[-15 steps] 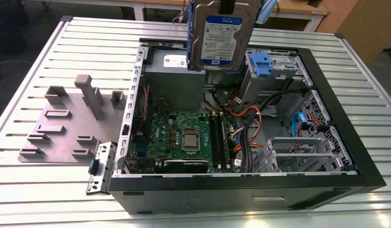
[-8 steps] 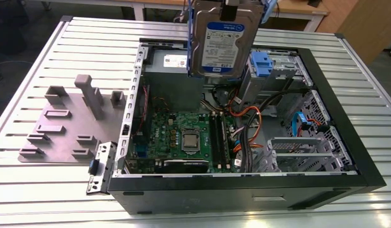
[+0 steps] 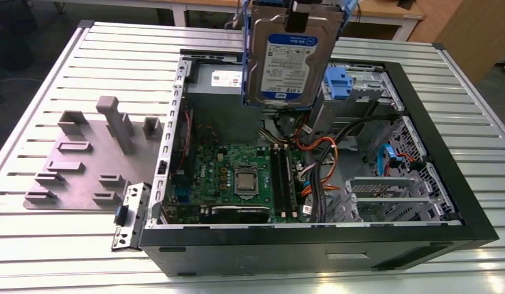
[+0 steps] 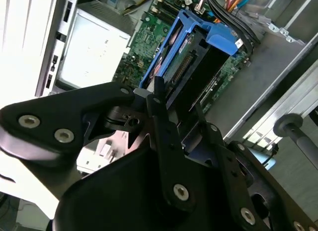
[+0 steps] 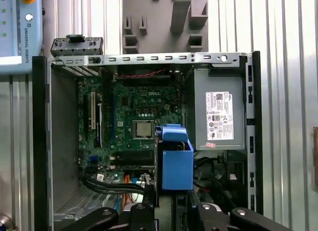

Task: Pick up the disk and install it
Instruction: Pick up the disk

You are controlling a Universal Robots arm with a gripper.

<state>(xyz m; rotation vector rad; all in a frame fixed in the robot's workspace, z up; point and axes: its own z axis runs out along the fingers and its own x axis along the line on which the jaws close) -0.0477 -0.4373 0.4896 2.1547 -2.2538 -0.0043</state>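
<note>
The disk (image 3: 285,61), a silver drive with a blue-and-white label in a blue caddy frame, hangs upright in the air over the back of the open computer case (image 3: 448,184). My gripper (image 3: 306,17) is shut on its upper end. In the second wrist view the black fingers (image 4: 160,104) clamp the caddy's near end, and the disk (image 4: 191,57) points down toward the motherboard. In the first wrist view the disk's blue end (image 5: 176,161) floats above the case interior, beside the power supply, with my gripper (image 5: 171,207) at the picture's bottom edge.
Inside the case lie the green motherboard (image 3: 236,177), a grey power supply box (image 5: 218,116), orange and black cables (image 3: 326,153), a blue-handled caddy (image 3: 338,79) and metal drive cages (image 3: 387,199). A grey fixture plate (image 3: 89,159) with upright posts sits on the slatted table at the exterior view's left.
</note>
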